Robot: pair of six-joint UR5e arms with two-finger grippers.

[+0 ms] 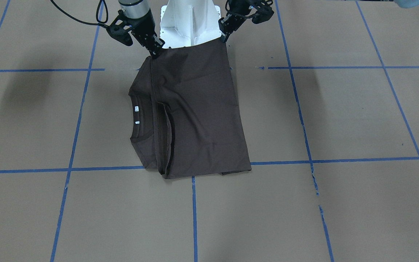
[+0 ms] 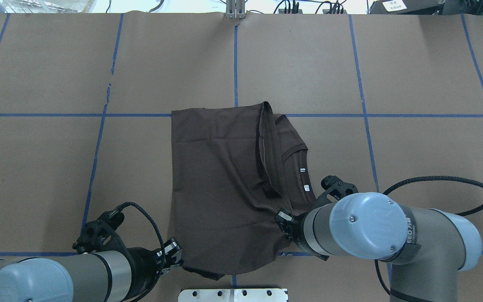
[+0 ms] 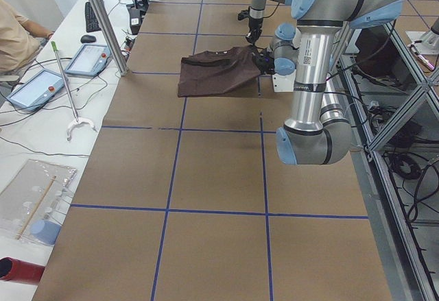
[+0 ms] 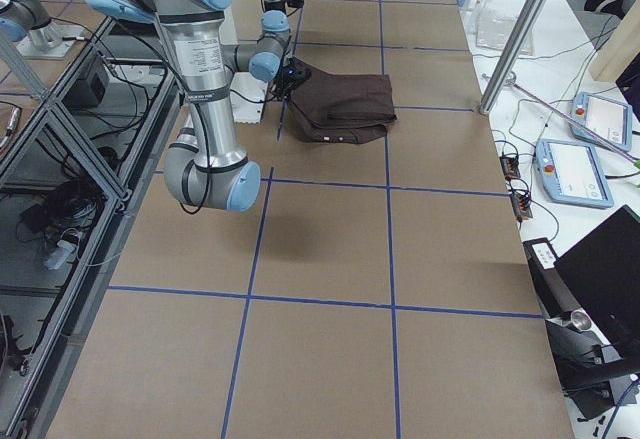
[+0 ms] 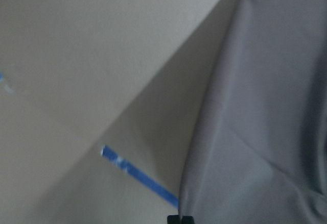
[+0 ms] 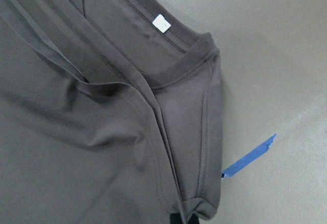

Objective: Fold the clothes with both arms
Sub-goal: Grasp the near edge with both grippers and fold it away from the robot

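Table (image 1: 340,116) brown-surfaced; blue tape grid (image 1: 340,67) across it; dark T-shirt (image 1: 202,116) lying folded toward robot-side edge.

Seen from overhead, bare table (image 2: 36,176) stretches wide from the T-shirt (image 2: 220,184) toward 9, 12 and 3 o'clock. At 6 o'clock room is tight: the left gripper (image 1: 225,37) and right gripper (image 1: 155,54) pinch the near edge's corners, the white pedestal base (image 2: 233,295) just behind them. The right arm (image 2: 371,230) overhangs the table at 4 o'clock, the left arm (image 2: 57,277) at 7.
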